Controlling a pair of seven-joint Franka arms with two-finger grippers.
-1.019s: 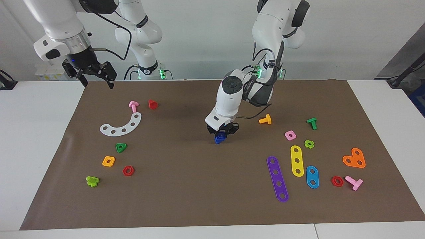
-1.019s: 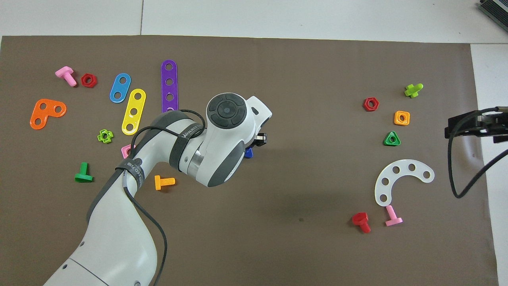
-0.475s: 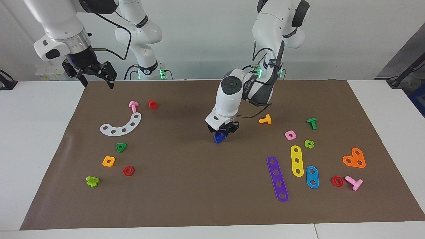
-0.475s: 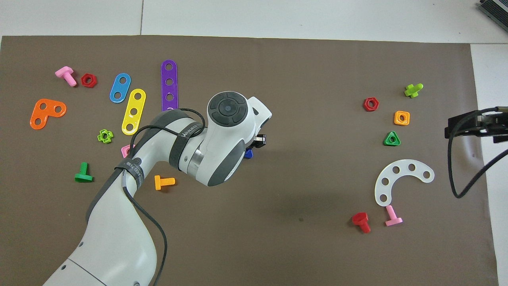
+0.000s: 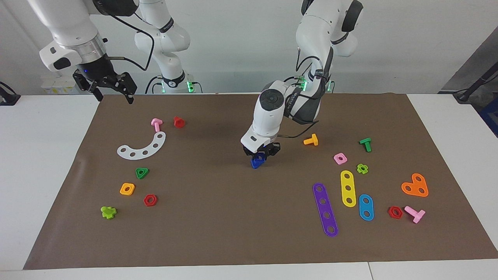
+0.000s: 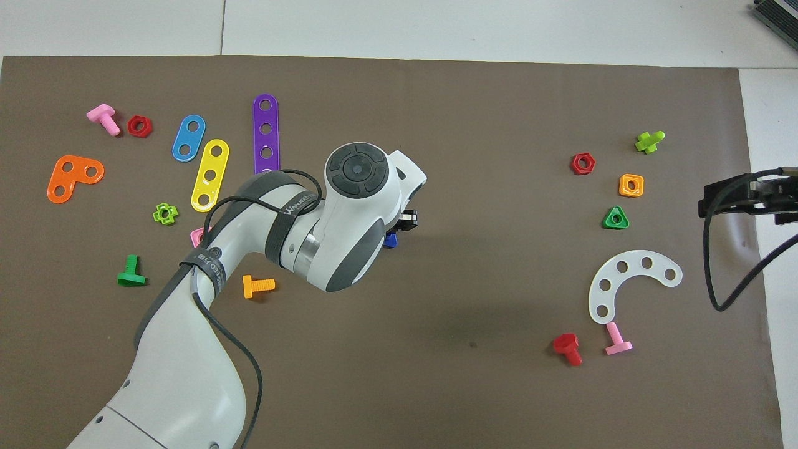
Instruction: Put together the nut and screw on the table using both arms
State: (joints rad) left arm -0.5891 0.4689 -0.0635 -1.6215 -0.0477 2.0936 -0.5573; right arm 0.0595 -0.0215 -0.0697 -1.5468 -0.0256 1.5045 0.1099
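My left gripper (image 5: 260, 154) is low over the middle of the brown mat (image 5: 218, 217), shut on a small blue piece. The blue screw (image 5: 256, 162) shows its triangular head just under the fingertips. A blue part with a round hole, the nut (image 5: 259, 156), sits against it between the fingers; I cannot tell whether the two are joined. In the overhead view the wrist hides all but a blue corner (image 6: 391, 239). My right gripper (image 5: 112, 90) waits open and empty, raised over the mat's edge at the right arm's end; it also shows in the overhead view (image 6: 748, 198).
At the right arm's end lie a white curved strip (image 5: 143, 147), pink screw (image 5: 156, 124), red screw (image 5: 179, 121), green triangular nut (image 5: 142, 172) and orange-yellow nut (image 5: 127, 189). At the left arm's end lie an orange screw (image 5: 311, 140), pink nut (image 5: 340, 158) and purple strip (image 5: 325, 209).
My left gripper and the blue piece are still slightly above the mat. The right arm has not moved.
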